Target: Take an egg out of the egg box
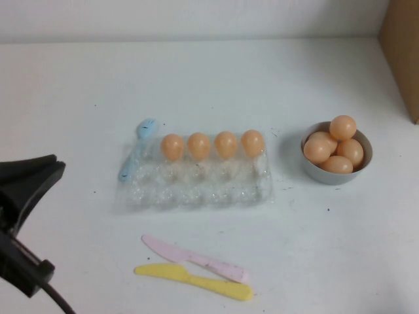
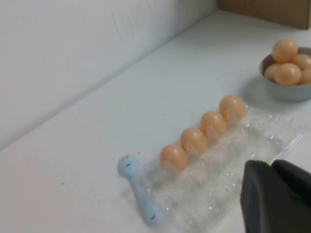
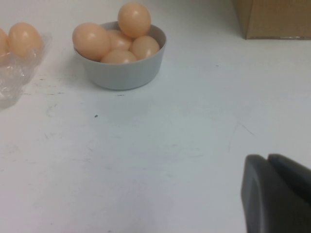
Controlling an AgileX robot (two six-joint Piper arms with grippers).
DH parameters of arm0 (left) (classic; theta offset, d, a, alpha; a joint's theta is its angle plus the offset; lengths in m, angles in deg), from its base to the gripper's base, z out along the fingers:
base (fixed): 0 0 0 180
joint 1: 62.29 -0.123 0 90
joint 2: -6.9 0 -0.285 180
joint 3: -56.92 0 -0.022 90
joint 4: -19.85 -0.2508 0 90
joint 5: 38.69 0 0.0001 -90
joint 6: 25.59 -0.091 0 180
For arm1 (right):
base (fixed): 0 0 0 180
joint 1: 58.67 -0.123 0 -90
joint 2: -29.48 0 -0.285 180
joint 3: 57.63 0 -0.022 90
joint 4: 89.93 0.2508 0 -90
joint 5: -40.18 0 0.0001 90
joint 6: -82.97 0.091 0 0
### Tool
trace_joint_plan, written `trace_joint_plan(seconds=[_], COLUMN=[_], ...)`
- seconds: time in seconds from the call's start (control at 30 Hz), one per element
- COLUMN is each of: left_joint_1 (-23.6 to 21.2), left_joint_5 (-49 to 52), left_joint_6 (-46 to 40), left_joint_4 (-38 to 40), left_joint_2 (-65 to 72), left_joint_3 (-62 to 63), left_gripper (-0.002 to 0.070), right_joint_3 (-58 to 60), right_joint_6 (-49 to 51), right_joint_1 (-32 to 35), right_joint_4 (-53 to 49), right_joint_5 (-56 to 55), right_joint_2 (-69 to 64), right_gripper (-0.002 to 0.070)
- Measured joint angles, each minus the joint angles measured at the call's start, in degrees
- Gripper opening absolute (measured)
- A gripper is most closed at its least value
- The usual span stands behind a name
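The clear plastic egg box point(image 1: 196, 186) lies mid-table with several orange-tan eggs point(image 1: 199, 145) in its far row; its nearer cups hold nothing. It also shows in the left wrist view point(image 2: 228, 170), with the eggs point(image 2: 193, 140) in a line. My left gripper point(image 1: 55, 166) is shut and empty, to the left of the box and apart from it; it also shows in the left wrist view point(image 2: 270, 164). My right gripper point(image 3: 267, 157) is shut and empty over bare table, away from the box, and is outside the high view.
A grey bowl point(image 1: 322, 171) with several more eggs stands right of the box. A blue fork point(image 1: 137, 149) lies at the box's left end. A pink knife point(image 1: 196, 259) and a yellow knife point(image 1: 196, 280) lie in front. A cardboard box point(image 1: 400, 52) is far right.
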State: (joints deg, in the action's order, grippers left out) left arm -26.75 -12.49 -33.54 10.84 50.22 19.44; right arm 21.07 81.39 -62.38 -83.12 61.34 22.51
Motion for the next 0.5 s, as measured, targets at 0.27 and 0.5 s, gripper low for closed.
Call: trace_joint_plan(seconds=[0.27,0.5], left_joint_1=[0.0,-1.17], left_joint_5=[8.76,13.12], left_joint_6=[7.17,18.51], left_joint_4=[-7.64,-11.41], left_joint_2=[-1.79,-10.6], left_joint_3=[0.0,-3.95], left_gripper=[-0.0003,-0.0003], right_joint_3=[0.0,0.0], right_joint_6=[0.0,0.0], right_joint_1=[0.0,0.0], right_joint_4=[0.0,0.0], right_joint_5=[0.0,0.0], right_joint_2=[0.0,0.0], right_gripper=[-0.0017,-0.0017])
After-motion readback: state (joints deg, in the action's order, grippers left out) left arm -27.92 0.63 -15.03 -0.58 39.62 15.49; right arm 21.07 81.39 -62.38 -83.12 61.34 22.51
